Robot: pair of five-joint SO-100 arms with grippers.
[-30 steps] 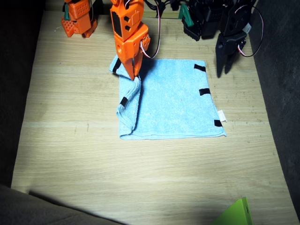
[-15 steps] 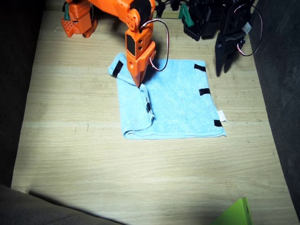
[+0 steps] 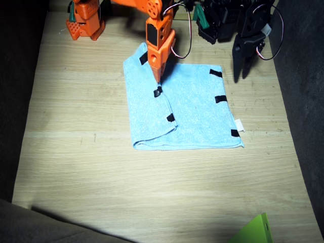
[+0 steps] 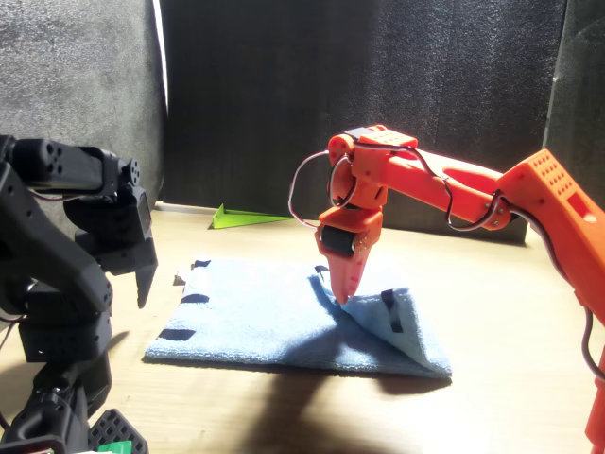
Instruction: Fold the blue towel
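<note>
Presently: blue towel (image 3: 195,114) flat at tabletop (image 3: 76,152) centre, one short edge lifted and partly folded over. Pinched at that edge by right claw (image 3: 158,85), clenched on cloth. Left claw (image 3: 243,68) idle beside far corner, released. Risk: thin pinch slipping, flap dropping skewed.

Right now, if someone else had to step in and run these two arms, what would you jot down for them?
Right gripper: orange, fingers shut on the blue towel, holding one short edge lifted and carried part way across the cloth.
Left gripper: black, hanging above the table just past the towel's other short edge, holding nothing; whether open or shut is unclear.
Done: one side is turned over and a fold crease has formed.
Left: bring the held edge down about mid-towel, lay it flat, let go.
</note>
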